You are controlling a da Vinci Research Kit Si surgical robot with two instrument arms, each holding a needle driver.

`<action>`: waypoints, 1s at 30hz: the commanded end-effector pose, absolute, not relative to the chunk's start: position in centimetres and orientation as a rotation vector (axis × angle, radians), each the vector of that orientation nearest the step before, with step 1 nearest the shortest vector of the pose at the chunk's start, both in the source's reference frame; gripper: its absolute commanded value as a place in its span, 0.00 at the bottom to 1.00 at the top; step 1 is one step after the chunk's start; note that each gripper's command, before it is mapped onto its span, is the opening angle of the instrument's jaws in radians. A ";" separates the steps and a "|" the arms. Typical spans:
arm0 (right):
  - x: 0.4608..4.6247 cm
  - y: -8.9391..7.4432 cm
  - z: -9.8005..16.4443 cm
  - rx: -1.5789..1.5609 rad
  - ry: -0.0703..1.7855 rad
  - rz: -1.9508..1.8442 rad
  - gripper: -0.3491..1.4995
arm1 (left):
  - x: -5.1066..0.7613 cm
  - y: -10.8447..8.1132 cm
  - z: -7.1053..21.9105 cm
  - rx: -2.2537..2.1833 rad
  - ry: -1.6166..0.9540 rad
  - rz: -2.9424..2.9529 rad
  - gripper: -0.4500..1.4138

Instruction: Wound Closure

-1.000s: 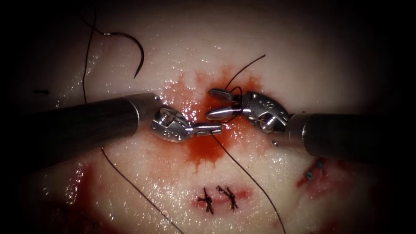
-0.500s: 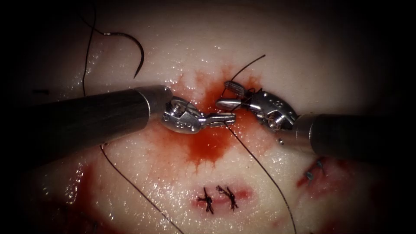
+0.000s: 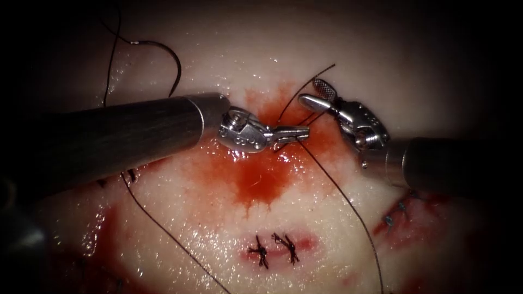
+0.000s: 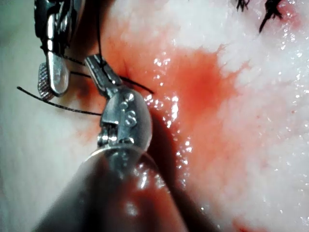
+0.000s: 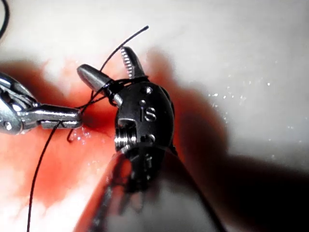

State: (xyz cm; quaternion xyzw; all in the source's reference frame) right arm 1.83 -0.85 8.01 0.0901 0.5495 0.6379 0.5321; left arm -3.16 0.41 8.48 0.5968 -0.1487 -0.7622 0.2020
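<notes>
- Comparing with the earlier endoscope pictures: both tools have shifted toward the picture's right and upward; the left tool point(image 3: 297, 133) has followed the right tool point(image 3: 318, 92), tips near each other over the red fluid point(image 3: 256, 179).
- Left tool: jaws clenched on the thread point(image 3: 338, 190), as before. Right tool: jaws parted, gripping nothing; thread is wrapped round it just behind the jaws, seen in the right wrist view point(image 5: 108, 87).
- Judgement: the wrap with the strand held taut looks like a knot being formed, not yet tightened.
- Needle point(image 3: 171, 62): lies free on the tissue point(image 3: 381, 65), left of the cut, well apart from both tools' jaws but with its tip right beside the left tool's shaft in view, not in the tissue.
- Needle axis: the arc curves from its thread end at upper left down to the tip, which points down and slightly left.
- Two finished stitches point(image 3: 275, 250) sit below the fluid.
</notes>
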 end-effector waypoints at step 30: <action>2.05 -0.7 8.0 0.350 1.340 1.550 0.81 | -3.29 0.5 8.5 1.666 -0.418 -2.135 0.00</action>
